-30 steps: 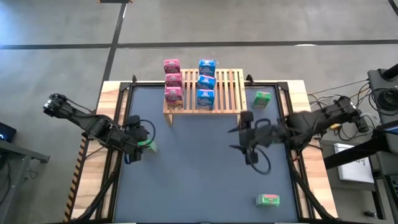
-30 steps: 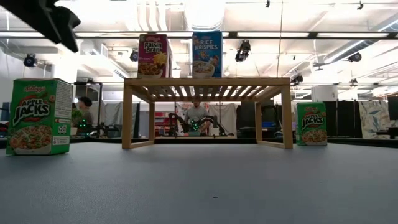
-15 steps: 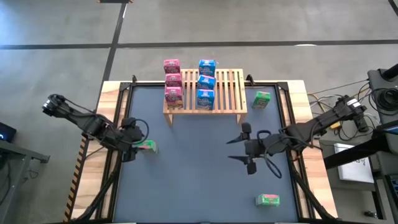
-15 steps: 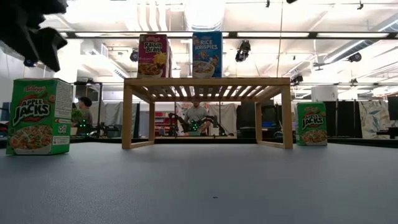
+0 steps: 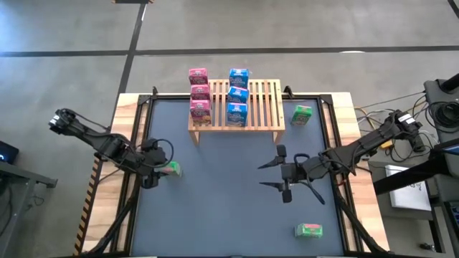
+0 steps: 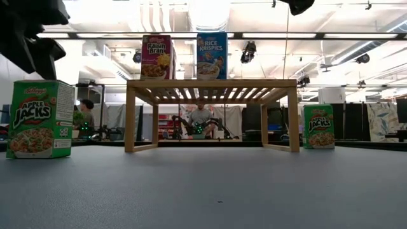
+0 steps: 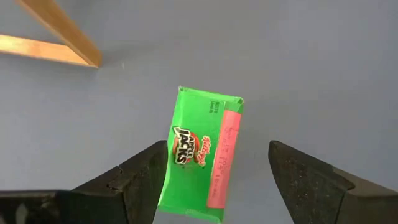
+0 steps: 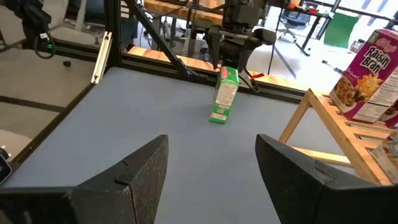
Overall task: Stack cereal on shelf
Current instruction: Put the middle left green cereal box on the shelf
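- High view, from straight above: a dark grey table (image 5: 215, 215) carries a light wooden slatted shelf (image 5: 265, 107) at its far edge.
- Three pink cereal boxes (image 5: 199, 94) stand in a row on the shelf's left part, with three blue cereal boxes (image 5: 237, 94) in a row just beside them; the shelf's right part is bare slats.
- One green cereal box (image 5: 302, 115) stands on the table just right of the shelf.
- A second green box (image 5: 310, 230) lies near the table's front right.
- A third green box (image 5: 171, 168) stands upright at the table's left side.
- Left claw (image 5: 153, 170) hovers over that third box with its fingers apart, gripping nothing; in the left wrist view the box (image 7: 200, 154) shows between the two dark fingers (image 7: 134, 180), untouched.
- Right claw (image 5: 276, 170) hangs above the middle of the table, right of centre, fingers spread and empty.
- Low view: the shelf (image 6: 212, 84) stands on four legs, and a person sits in the room behind it.
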